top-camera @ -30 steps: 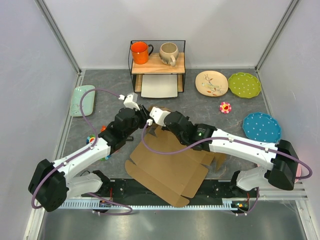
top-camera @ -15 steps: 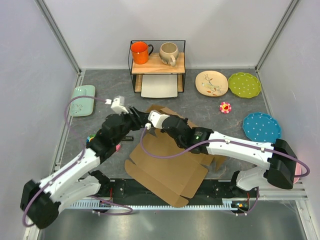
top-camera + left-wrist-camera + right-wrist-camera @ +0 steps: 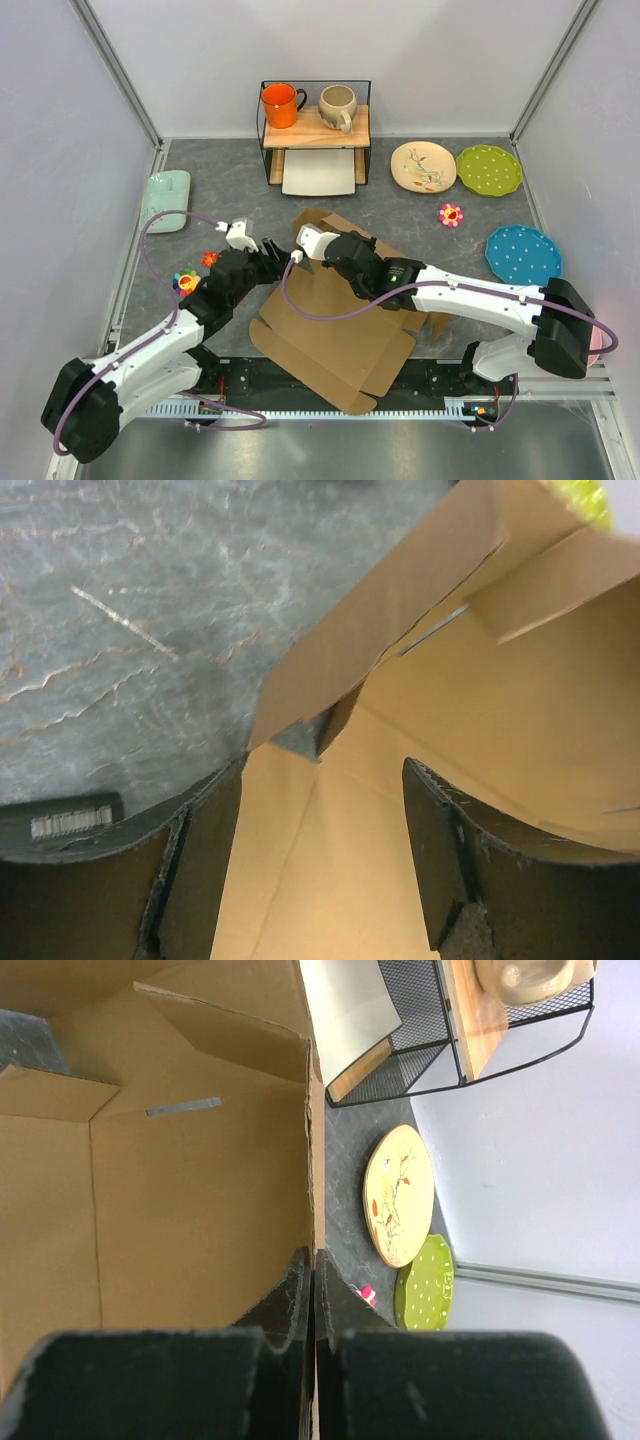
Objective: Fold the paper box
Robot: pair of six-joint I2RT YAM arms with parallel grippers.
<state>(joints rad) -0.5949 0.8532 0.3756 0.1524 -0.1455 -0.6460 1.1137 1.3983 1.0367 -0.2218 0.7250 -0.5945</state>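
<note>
Fingers (image 3: 205, 860) of the left gripper (image 3: 322, 768) stand wide apart. We see the paper box (image 3: 340, 880) lying beneath the gap with a raised flap just ahead of the tips, nothing pinched. On the right gripper (image 3: 312, 1258) the fingers (image 3: 295, 1295) are pressed together. The upright edge of a box wall seems to run in between them, though the pads hide the contact. From above, the brown sheet lies spread on the grey table (image 3: 420, 215) between both arms.

Brown paper box (image 3: 335, 340), orange mug (image 3: 280, 105), green dotted plate (image 3: 489, 170), blue dotted plate (image 3: 523, 253)
</note>
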